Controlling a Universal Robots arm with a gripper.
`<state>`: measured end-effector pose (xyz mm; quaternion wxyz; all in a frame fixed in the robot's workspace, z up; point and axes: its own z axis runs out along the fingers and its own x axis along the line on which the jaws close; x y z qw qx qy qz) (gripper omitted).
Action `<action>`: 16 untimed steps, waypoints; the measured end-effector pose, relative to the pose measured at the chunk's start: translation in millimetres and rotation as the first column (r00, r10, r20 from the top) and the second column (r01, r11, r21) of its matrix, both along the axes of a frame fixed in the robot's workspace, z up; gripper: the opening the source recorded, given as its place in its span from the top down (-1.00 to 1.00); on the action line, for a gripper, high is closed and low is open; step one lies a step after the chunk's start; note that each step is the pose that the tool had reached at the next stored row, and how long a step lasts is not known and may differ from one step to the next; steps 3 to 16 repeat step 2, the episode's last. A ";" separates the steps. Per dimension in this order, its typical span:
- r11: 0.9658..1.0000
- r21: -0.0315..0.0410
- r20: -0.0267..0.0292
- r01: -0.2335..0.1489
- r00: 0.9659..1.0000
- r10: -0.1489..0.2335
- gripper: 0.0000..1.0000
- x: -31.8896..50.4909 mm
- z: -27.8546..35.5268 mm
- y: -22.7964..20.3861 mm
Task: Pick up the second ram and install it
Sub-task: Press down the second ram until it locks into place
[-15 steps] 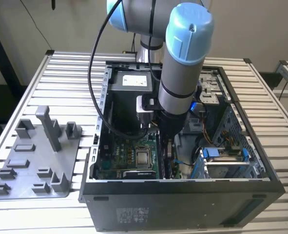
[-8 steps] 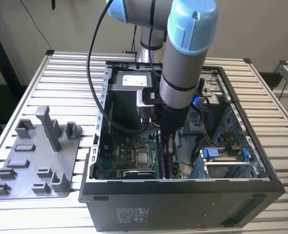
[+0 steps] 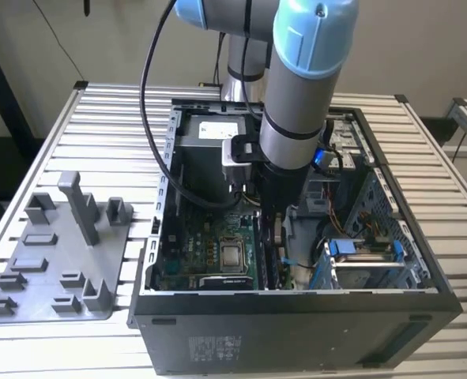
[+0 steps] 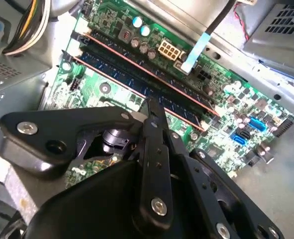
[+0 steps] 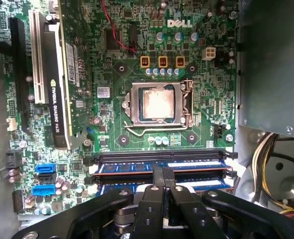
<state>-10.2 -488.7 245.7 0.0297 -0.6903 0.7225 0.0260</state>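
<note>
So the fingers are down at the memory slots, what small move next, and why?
Probably a short, straight push down. The gripper is shut, its tips resting on the second ram, which already lies along its slot on the motherboard. Whether the end latches have closed cannot be told.

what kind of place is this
Likely a robotics lab bench for computer assembly: an open desktop PC case on a slatted aluminium table, a grey parts fixture beside it, the gripper over the motherboard's RAM slots.
</note>
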 end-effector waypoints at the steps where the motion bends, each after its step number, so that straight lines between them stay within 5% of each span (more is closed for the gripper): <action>1: 1.000 0.000 0.000 0.000 1.000 0.000 0.79 0.0 0.3 0.0; 16: 1.000 0.000 0.000 0.000 1.000 0.000 0.79 0.0 0.5 0.0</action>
